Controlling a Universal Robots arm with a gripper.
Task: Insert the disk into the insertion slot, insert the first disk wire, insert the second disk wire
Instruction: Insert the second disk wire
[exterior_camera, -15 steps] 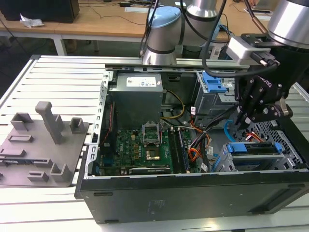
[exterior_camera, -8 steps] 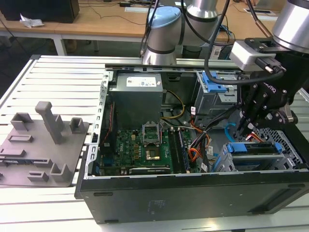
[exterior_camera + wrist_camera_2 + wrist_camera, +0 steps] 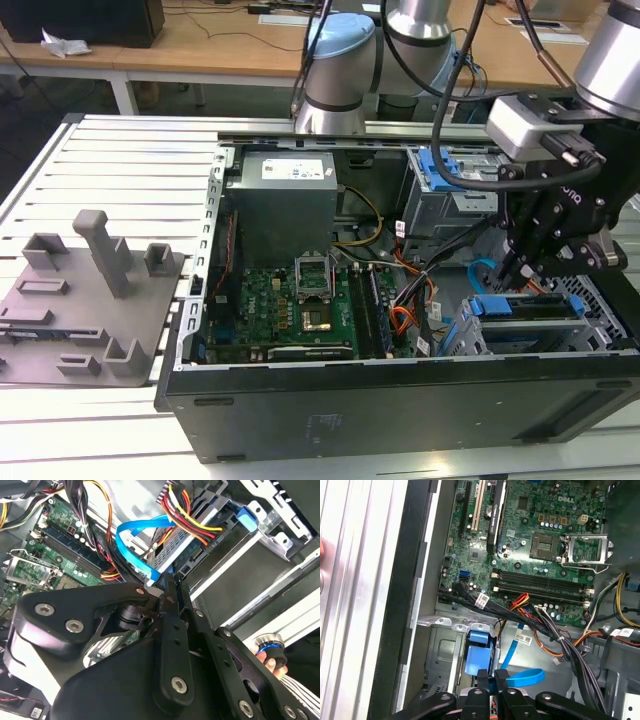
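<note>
The disk (image 3: 530, 310), in its blue carrier, lies inside the insertion slot (image 3: 470, 338) at the case's front right in the exterior view. My gripper (image 3: 520, 268) hangs just above it. In the second wrist view the first disk wire (image 3: 187, 517), a red, orange and black bundle, runs down to a black plug at the disk's rear edge. The second disk wire (image 3: 132, 530) loops in bright blue, and its end lies at my fingertips (image 3: 167, 582). The fingers (image 3: 482, 679) stand nearly together, shut on that blue cable's end (image 3: 525, 677).
The motherboard (image 3: 300, 300) and power supply (image 3: 285, 195) fill the case's left half. A taller grey cage with a blue latch (image 3: 440, 175) stands behind the gripper. Loose black and orange cables (image 3: 545, 625) cross beside the slot. A grey fixture plate (image 3: 90, 300) lies left of the case. A person's fingers (image 3: 272, 662) rest outside the case.
</note>
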